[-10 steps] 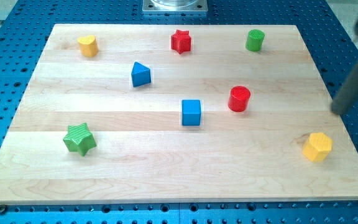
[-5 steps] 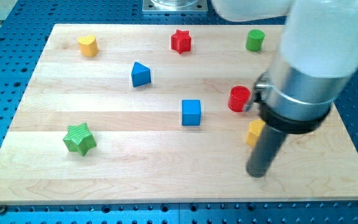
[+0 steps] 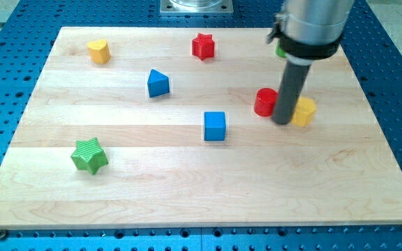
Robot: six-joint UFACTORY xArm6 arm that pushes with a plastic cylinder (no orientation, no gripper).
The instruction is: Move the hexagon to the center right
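The yellow hexagon block (image 3: 304, 111) lies on the wooden board (image 3: 187, 181) at the view's right, about mid-height. My tip (image 3: 282, 122) rests on the board between the hexagon and the red cylinder (image 3: 263, 102), touching or almost touching both. The rod hides the hexagon's left side and the red cylinder's right edge. The arm's body covers most of the green cylinder (image 3: 280, 50) near the view's top right.
A red star (image 3: 203, 46) and a yellow heart-like block (image 3: 98, 51) sit near the view's top. A blue triangle (image 3: 158, 83) and a blue cube (image 3: 215, 125) lie mid-board. A green star (image 3: 89, 155) sits lower left.
The yellow hexagon has gone from the lower right, leftward, then up to beside the red cylinder. My tip swept in from the right edge and now stands left of the hexagon.
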